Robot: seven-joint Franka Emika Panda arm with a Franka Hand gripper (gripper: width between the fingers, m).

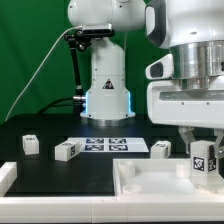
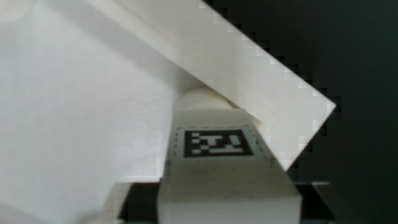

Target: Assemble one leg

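Observation:
My gripper (image 1: 203,166) is at the exterior view's right, shut on a leg (image 1: 203,157), a white block-like peg with a black-and-white tag facing the camera. It holds the leg upright over the right part of the large white tray-like board (image 1: 135,184). In the wrist view the same leg (image 2: 219,150) sits between my dark fingers (image 2: 146,200), and its far end points at a corner of the white board (image 2: 107,90). I cannot tell whether the leg touches the board.
Three loose legs lie on the black table: one at the left (image 1: 30,144), one (image 1: 67,150) beside the marker board (image 1: 112,145), one (image 1: 161,148) to its right. A white piece (image 1: 6,177) is at the left edge. The arm's base (image 1: 106,85) stands behind.

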